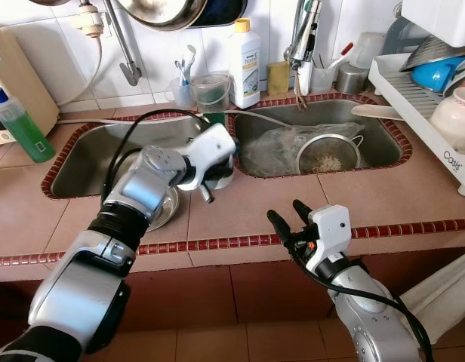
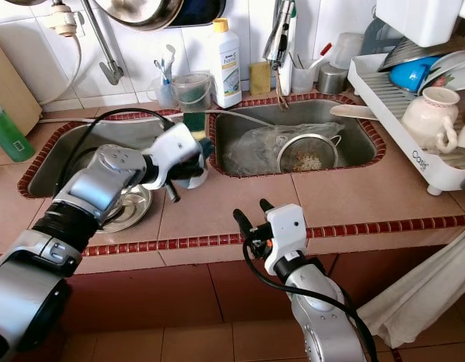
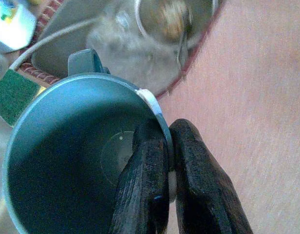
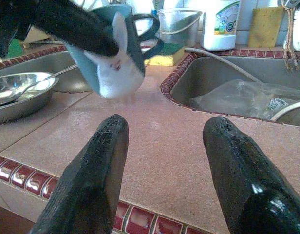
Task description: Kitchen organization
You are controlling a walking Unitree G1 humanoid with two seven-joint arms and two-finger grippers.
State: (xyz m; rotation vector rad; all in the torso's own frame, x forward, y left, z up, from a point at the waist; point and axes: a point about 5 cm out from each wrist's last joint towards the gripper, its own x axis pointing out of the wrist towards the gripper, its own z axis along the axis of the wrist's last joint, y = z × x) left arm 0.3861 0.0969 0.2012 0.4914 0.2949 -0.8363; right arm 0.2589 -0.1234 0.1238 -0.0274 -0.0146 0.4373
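The mug (image 4: 116, 58) is teal-blue with a white underside and a looped handle — held off the counter, tilted, its base low and facing the front edge. The left gripper (image 3: 162, 180) pinches its rim, one finger inside, one outside. It hangs over the pink tiled strip between the two sinks, with the right sink's rim at about 2 o'clock — its inside looks empty.
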